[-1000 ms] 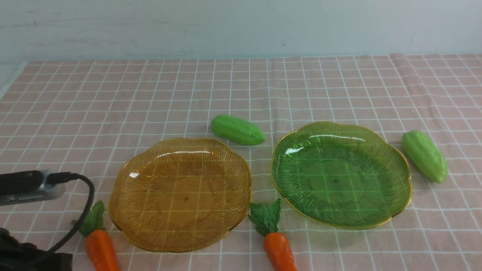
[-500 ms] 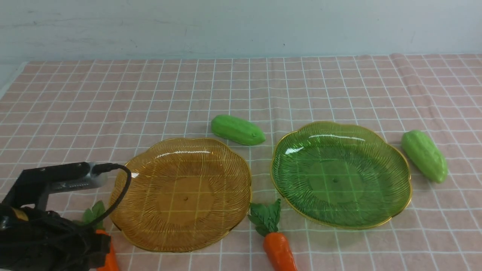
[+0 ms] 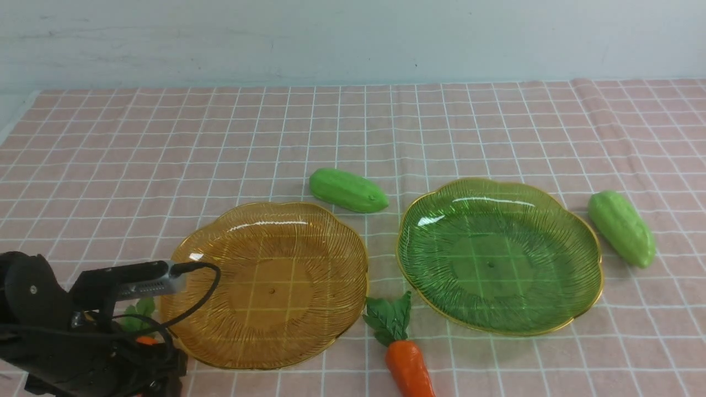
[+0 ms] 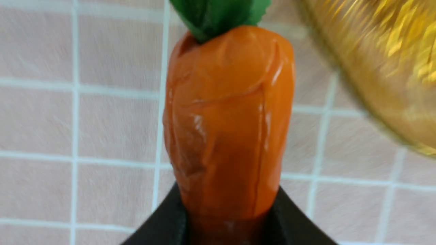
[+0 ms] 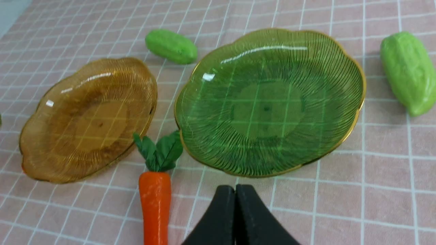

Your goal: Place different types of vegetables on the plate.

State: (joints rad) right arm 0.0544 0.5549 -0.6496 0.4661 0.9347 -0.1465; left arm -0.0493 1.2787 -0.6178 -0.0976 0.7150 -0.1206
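Pink checked cloth (image 3: pixel 353 127) held an amber plate (image 3: pixel 276 248). Beside it, the left gripper (image 4: pixel 229 217) straddled a carrot (image 4: pixel 228 119); whether clamped, unclear. Glossy skin might slip.

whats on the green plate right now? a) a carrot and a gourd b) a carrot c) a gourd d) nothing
d: the green plate is bare; one gourd lies on the cloth to its right and a carrot on the cloth by its near left edge.
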